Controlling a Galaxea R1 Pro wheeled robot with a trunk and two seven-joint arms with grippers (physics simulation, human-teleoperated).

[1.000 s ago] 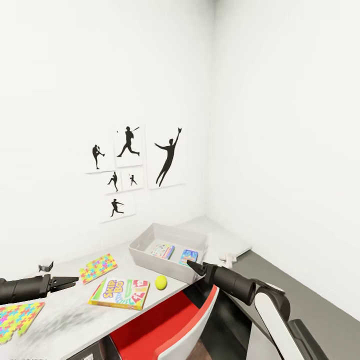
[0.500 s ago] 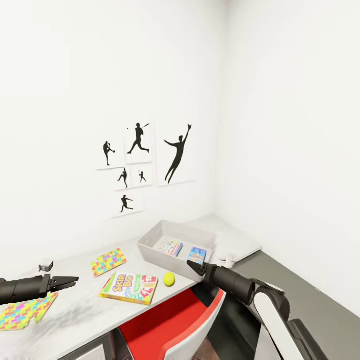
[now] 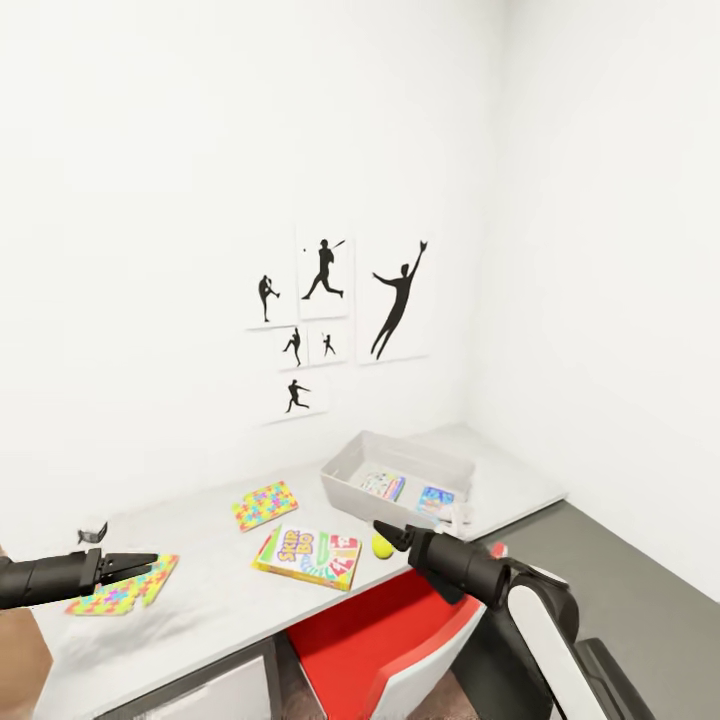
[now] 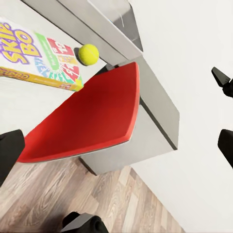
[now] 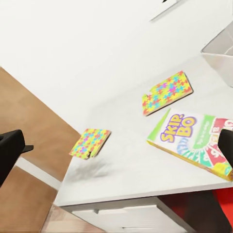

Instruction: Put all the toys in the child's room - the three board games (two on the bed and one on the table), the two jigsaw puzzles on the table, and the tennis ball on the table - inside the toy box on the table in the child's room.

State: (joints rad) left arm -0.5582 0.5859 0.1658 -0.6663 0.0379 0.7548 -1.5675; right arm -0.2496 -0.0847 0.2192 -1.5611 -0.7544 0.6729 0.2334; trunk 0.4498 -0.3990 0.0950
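Four toys remain outside the shallow light-grey plastic toy box (image 3: 398,478), which already holds two flat printed boxes; the next reach should likely start square-on. On the long pale desk (image 3: 200,590) lie the green-bordered lettered board game (image 3: 307,557), two bright jigsaw-pattern squares (image 3: 265,504) (image 3: 123,585), and the small yellow-green tennis ball (image 3: 381,545). Left gripper (image 3: 130,565) and right gripper (image 3: 390,535) hold nothing; their jaw spacing cannot be judged.
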